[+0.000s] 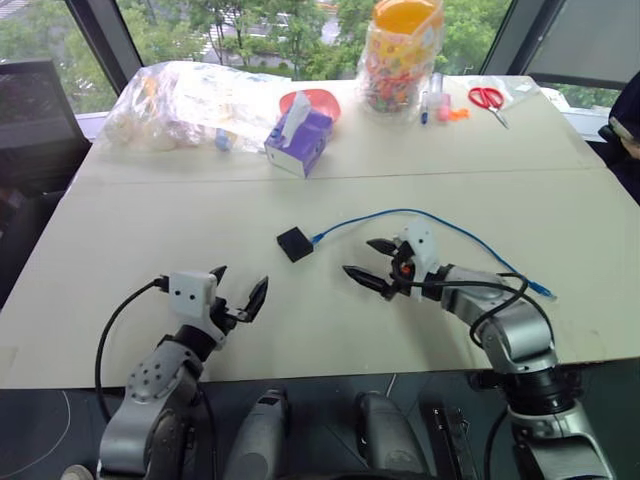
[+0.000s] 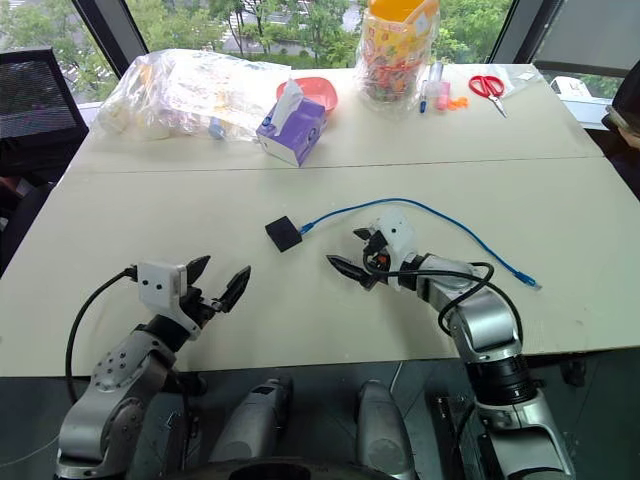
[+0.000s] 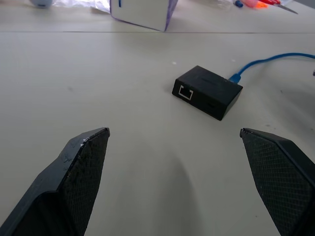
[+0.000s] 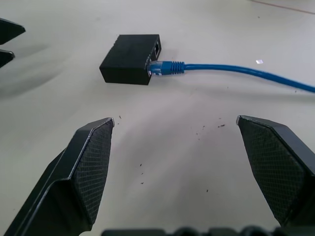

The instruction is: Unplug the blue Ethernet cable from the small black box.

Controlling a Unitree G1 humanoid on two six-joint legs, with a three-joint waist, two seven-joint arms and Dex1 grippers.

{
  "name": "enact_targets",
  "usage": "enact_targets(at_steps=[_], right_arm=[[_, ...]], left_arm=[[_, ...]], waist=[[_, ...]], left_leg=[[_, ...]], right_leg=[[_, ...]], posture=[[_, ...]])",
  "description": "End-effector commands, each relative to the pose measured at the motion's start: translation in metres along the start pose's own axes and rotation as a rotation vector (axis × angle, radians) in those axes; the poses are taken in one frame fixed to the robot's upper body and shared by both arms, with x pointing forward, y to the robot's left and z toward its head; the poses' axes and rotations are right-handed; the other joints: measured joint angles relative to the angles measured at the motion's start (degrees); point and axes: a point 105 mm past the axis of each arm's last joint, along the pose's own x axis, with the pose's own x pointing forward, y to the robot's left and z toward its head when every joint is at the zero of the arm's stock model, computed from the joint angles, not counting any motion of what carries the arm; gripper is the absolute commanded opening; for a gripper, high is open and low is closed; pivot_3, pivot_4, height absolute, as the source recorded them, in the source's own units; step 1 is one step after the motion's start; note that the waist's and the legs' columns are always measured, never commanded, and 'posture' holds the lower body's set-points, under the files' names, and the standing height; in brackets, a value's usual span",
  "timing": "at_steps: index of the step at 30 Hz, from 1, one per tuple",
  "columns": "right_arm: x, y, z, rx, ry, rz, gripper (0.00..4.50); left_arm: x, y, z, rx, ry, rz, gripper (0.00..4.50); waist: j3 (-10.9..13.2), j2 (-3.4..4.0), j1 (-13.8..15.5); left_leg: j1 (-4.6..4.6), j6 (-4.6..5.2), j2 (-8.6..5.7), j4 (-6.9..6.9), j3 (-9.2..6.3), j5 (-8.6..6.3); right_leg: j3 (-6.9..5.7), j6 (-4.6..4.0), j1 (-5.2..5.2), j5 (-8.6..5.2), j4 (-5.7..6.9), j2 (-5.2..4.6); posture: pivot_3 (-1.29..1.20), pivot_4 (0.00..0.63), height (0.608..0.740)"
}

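Note:
The small black box (image 1: 294,243) lies flat near the middle of the table. The blue Ethernet cable (image 1: 400,213) runs from the box's right side in an arc to a loose clear plug near the right front edge. In the right wrist view the cable's plug (image 4: 162,68) sits in the socket of the box (image 4: 129,52). My right gripper (image 1: 370,263) stands open just right of the box, pointing at it, nothing between its fingers. My left gripper (image 1: 240,287) is open near the front edge, left of the box and well short of it. An empty socket shows on the box (image 3: 207,91) in the left wrist view.
At the back stand a purple tissue box (image 1: 299,140), a clear plastic bag (image 1: 190,100), a red bowl (image 1: 318,100), a jar of colourful bits (image 1: 400,55), pens and red scissors (image 1: 487,98). A black chair (image 1: 35,120) stands beyond the table's left edge.

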Motion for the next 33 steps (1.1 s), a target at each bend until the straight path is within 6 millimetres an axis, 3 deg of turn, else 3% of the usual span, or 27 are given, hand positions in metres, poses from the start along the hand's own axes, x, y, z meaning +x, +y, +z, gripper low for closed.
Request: enact_targets(at_steps=[1,14,18,24,33], right_arm=[[-0.007,0.006,0.014,-0.053,-0.011,0.085,4.17],[-0.019,-0.014,0.033,-0.165,0.045,0.134,4.17],[-0.019,-0.031,0.054,-0.220,0.066,0.149,4.17],[0.007,-0.040,0.069,-0.278,0.134,0.243,4.17],[0.062,-0.036,0.070,-0.469,0.304,0.408,4.17]], left_arm=[[-0.001,0.005,0.015,0.030,-0.044,-0.003,4.46],[0.001,0.006,0.035,-0.021,-0.058,-0.101,4.46],[0.007,0.008,0.049,-0.002,-0.047,-0.158,4.46],[0.009,0.005,0.058,0.015,-0.017,-0.221,4.46],[0.011,0.013,0.063,0.056,-0.030,-0.194,4.46]], waist=[[0.00,0.00,-0.08],[0.00,-0.01,-0.07],[0.02,0.00,-0.16],[0.02,0.00,-0.64],[0.03,0.01,-0.74]], left_leg=[[0.00,0.00,0.00,0.01,0.00,0.00],[0.02,0.00,0.01,0.09,0.01,0.00],[0.02,0.00,0.01,0.14,0.01,0.00],[0.03,0.00,0.07,0.17,0.01,0.00],[0.05,-0.01,0.09,0.13,0.01,0.00]], right_leg=[[0.01,0.00,0.00,0.00,-0.01,0.00],[0.01,0.00,0.04,0.00,0.02,0.02],[0.01,-0.03,0.04,0.02,0.05,0.02],[0.02,-0.04,0.04,0.04,0.08,0.11],[0.03,-0.02,-0.02,0.09,0.18,0.18]], posture=[[0.00,0.150,0.728],[0.00,0.150,0.728],[0.00,0.150,0.728],[0.00,0.150,0.728],[0.00,0.150,0.728]])
